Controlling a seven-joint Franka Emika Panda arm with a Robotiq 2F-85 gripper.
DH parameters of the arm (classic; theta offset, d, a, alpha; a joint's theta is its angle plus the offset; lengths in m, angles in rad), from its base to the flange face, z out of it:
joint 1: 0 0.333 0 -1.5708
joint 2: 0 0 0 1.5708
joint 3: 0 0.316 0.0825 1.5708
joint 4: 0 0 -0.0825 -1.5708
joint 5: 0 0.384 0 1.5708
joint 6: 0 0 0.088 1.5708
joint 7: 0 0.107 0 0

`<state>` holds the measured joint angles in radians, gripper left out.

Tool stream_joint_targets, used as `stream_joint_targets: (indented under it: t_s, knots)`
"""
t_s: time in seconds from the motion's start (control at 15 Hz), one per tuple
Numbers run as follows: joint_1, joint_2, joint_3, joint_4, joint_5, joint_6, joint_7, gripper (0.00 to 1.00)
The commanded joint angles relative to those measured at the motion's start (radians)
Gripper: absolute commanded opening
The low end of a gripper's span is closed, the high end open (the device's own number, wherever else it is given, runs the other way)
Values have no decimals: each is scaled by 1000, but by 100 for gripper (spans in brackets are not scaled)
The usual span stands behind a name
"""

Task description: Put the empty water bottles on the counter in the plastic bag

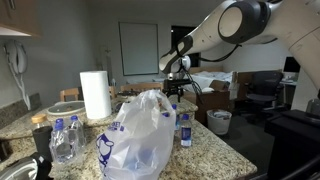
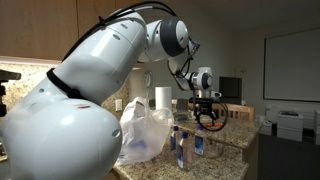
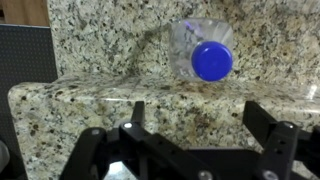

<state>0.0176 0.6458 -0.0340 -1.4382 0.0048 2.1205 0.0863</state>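
Note:
The plastic bag (image 1: 140, 138) stands open on the granite counter (image 1: 215, 152), and it shows in both exterior views (image 2: 145, 135). Empty water bottles with blue caps (image 1: 65, 138) stand left of the bag and right of it (image 1: 185, 128). Two bottles stand near the counter's edge (image 2: 188, 148). My gripper (image 1: 175, 88) hovers above the counter's far end, open and empty (image 2: 208, 120). In the wrist view the gripper (image 3: 200, 122) is open over bare counter (image 3: 100, 50). One bottle (image 3: 208, 55) is seen from above, beyond the fingertips.
A white paper towel roll (image 1: 95, 95) stands behind the bag. A dark container (image 1: 40, 135) sits at the counter's left. The counter's rounded edge (image 3: 60, 90) drops off to a dark floor. Chairs and boxes stand in the room beyond.

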Motion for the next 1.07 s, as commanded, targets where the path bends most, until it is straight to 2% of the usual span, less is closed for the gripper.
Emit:
stream_joint_targets:
  t_s: [0.0,0.13,0.2,0.27,0.6,0.8,0.87,1.0]
  knots:
    - [32,-4,-8,-67,-49,55,23,100]
    - [45,-1,-11,-83,-61,64,29,100]
    - [49,-2,-13,-91,-67,67,32,90]
    - [55,-9,-17,-100,-73,69,40,73]
    - [73,-31,-30,-129,-103,83,71,39]
    - [90,-46,-41,-137,-132,82,104,23]
    - [95,-50,-44,-142,-142,83,120,14]
    - [103,-54,-46,-143,-152,77,139,8]
